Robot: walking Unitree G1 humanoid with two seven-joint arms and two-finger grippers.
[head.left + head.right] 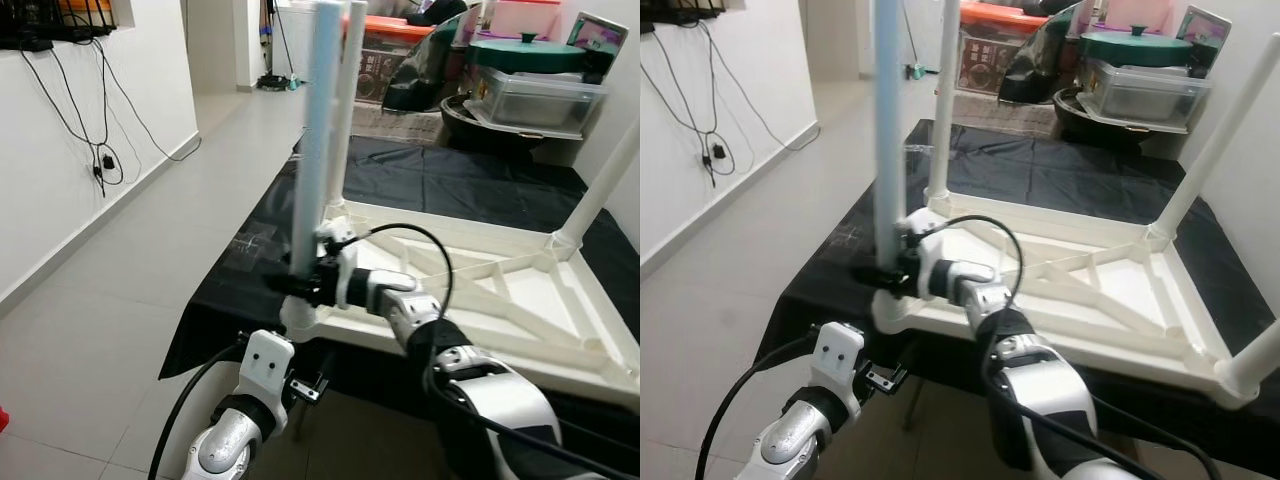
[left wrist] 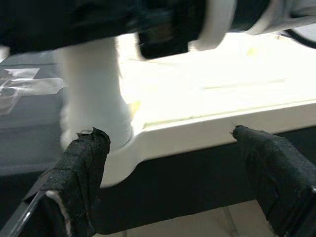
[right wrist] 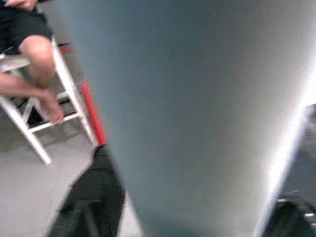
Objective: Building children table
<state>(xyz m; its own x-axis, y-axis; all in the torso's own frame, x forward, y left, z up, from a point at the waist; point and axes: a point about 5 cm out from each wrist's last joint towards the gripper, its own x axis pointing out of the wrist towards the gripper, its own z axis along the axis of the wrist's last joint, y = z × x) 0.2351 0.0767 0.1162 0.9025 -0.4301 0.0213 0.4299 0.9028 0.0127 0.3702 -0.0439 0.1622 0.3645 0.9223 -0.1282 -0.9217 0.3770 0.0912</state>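
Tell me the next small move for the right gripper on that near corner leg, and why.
Probably keep twisting or pressing the leg down into its corner socket. The right gripper is clamped on it just above the upturned tabletop, and the left gripper sits open at that corner's edge, not yet bracing.

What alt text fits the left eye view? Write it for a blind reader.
The right gripper clamps a tall white plastic table leg at the near corner of an upturned white plastic children's table lying on a black cloth. The left gripper waits below.
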